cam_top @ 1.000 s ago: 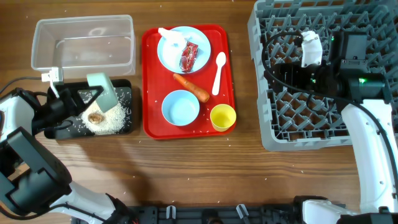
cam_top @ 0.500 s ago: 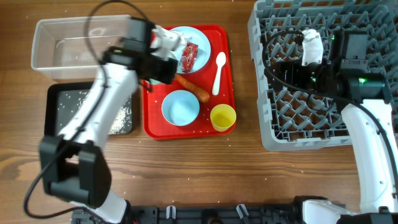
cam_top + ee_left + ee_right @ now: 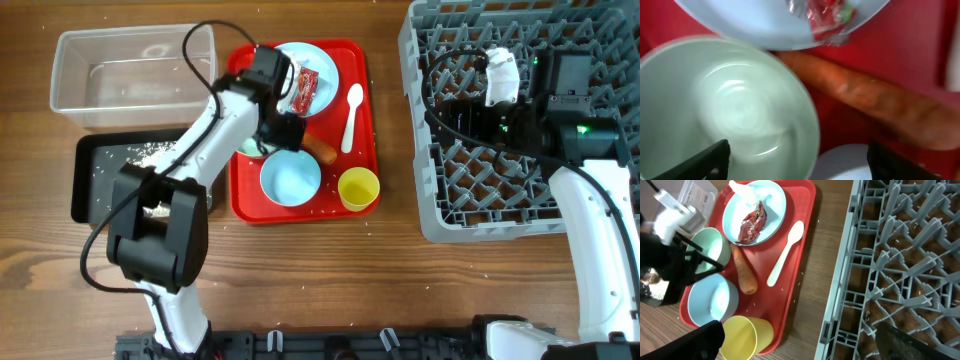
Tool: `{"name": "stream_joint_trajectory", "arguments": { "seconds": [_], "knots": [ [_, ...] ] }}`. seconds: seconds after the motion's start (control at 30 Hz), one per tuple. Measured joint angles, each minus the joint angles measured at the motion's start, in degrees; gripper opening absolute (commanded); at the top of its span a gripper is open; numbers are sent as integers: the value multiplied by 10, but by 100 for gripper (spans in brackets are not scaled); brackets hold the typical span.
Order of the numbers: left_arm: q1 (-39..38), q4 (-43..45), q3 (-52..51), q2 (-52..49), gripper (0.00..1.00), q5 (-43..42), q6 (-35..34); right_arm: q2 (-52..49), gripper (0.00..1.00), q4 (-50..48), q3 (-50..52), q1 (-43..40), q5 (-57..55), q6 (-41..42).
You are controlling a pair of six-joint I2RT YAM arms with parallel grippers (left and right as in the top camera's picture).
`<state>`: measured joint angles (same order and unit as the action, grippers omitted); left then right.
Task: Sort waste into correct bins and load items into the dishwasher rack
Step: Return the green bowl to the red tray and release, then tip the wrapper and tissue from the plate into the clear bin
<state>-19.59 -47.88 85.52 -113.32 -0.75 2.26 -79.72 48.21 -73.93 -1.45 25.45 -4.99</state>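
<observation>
We see a blue plate (image 3: 775,200) holding a red wrapper (image 3: 752,222) and tissue (image 3: 747,192), beside a carrot (image 3: 742,270), spoon (image 3: 785,252), blue bowl (image 3: 712,302), green bowl (image 3: 710,247) and yellow cup (image 3: 745,335). Rice (image 3: 150,152) dots the black tray (image 3: 95,175) by the clear tub (image 3: 120,75).

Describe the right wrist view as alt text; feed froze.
A red tray holds a light blue plate with a red wrapper, a white spoon, a carrot, a pale green bowl, a light blue bowl and a yellow cup. The grey rack fills the right.

red tray (image 3: 246,195) — flat, rectangular, rounded corners, raised rim, lying left of centre in the overhead view | tabletop (image 3: 330,280) — brown wood, grain running left to right, carries the tray flat on it
</observation>
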Motion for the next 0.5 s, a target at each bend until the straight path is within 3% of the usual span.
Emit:
{"name": "stream_joint_trajectory", "arguments": {
  "seconds": [0.1, 0.17, 0.2, 0.37, 0.5],
  "knots": [
    [0, 8, 106, -1, 100, -23, 12, 0, 100, 0, 0, 0, 0, 0],
    [1, 98, 159, 0, 100, -28, 31, 0, 100, 1, 0, 0, 0, 0],
    [2, 160, 165, 0, 100, -32, 39, 0, 100, 5, 0, 0, 0, 0],
    [18, 271, 173, -79, 100, -37, 56, 0, 100, 7, 0, 0, 0, 0],
    [21, 277, 163, -179, 100, -37, 70, -1, 100, 7, 0, 0, 0, 0]
  ]
}}
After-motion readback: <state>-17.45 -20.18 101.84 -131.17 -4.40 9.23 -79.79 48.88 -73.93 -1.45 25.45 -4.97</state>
